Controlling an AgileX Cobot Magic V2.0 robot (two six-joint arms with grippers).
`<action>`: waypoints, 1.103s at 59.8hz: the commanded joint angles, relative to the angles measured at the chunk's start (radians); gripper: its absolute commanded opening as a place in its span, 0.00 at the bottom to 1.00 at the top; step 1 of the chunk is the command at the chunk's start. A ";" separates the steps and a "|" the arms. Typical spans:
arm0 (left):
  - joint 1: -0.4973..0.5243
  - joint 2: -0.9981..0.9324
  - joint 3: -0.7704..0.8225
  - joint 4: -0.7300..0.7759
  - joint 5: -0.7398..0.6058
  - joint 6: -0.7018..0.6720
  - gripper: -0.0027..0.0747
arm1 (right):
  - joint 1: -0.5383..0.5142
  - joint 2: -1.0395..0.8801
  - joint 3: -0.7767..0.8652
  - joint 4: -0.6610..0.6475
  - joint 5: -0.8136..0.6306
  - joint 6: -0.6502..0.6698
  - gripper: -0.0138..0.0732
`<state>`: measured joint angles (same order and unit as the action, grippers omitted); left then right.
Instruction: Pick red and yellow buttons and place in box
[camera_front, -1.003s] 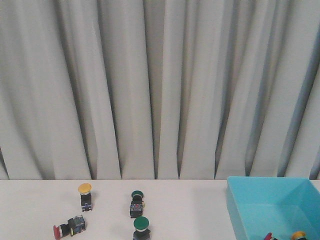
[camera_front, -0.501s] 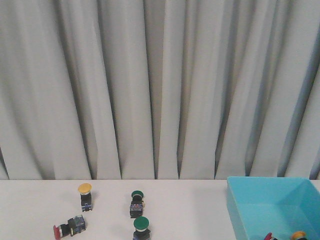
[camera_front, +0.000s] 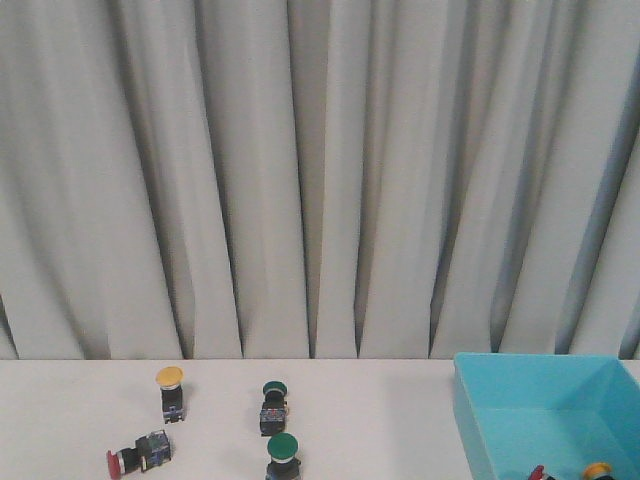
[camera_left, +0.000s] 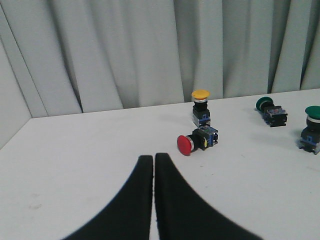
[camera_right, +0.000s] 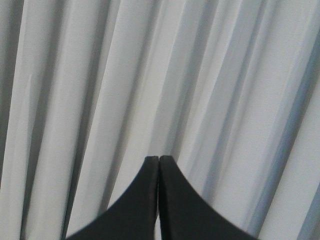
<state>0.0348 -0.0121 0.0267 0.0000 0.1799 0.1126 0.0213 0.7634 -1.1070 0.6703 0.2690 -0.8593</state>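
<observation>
The left gripper (camera_left: 153, 159) has its jaws pressed together on nothing and faces the red button (camera_left: 196, 142), lying on its side on the table (camera_front: 80, 420) just beside the upright yellow button (camera_left: 201, 106), presumably lined up as the next picks. The right gripper (camera_right: 159, 161), likewise clenched and empty, faces only the curtain (camera_front: 320, 180). Against the earlier frames nothing has shifted: both buttons lie well apart from the box (camera_front: 520, 400), which already holds a red and a yellow cap at its near edge.

My front camera and low left wrist camera share the desk (camera_front: 380, 410); my right wrist camera faces only curtain (camera_right: 200, 75).
</observation>
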 joint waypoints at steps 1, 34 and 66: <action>0.002 -0.014 0.011 -0.011 -0.071 -0.002 0.03 | 0.000 0.004 -0.027 0.013 -0.053 0.001 0.15; 0.002 -0.014 0.011 -0.011 -0.071 -0.002 0.03 | 0.000 0.000 -0.010 -0.190 -0.070 0.149 0.15; 0.002 -0.014 0.011 -0.011 -0.071 -0.002 0.03 | 0.001 -0.323 0.683 -0.695 -0.299 0.910 0.15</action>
<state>0.0348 -0.0121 0.0267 0.0000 0.1809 0.1126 0.0221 0.4924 -0.4923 -0.0102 0.0656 0.0372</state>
